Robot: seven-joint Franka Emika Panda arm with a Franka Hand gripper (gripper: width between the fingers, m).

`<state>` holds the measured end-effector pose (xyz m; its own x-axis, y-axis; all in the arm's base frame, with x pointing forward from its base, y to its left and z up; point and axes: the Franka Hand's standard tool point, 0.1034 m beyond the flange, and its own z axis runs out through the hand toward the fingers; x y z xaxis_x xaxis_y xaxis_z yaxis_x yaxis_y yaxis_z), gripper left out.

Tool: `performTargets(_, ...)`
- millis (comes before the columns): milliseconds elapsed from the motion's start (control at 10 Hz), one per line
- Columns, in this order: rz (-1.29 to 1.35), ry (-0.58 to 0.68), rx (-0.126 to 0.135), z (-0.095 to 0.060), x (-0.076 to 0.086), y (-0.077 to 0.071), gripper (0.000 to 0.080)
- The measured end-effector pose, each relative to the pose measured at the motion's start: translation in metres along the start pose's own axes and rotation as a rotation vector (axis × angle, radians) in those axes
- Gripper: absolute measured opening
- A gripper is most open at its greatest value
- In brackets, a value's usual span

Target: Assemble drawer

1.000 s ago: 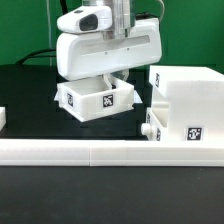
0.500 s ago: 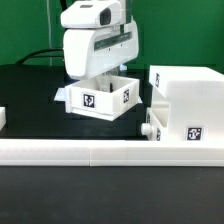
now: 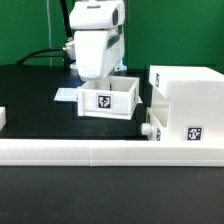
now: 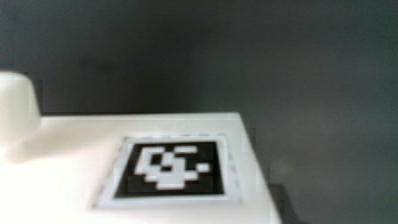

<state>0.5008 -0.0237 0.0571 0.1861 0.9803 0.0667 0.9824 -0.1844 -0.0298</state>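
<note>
above the bench (image 3: 30,85), the hand (image 3: 100,82) grips a tray (image 3: 107,99), fingers closed on its wall, presumably to slot it into the casing (image 3: 186,105).

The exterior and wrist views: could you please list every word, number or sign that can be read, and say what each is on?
No words, brand names or numbers can be read in either view.
Tray: a black-and-white square tag, a pattern and not text.
Casing: two such tags, small and blurred, no text.
Wrist view: one tag on a white surface, pattern only, blurred.
</note>
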Motion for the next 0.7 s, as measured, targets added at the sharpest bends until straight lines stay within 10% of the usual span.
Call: performTargets(700,-0.080,-0.031,0.016,0.001,0.006,0.017,0.0044)
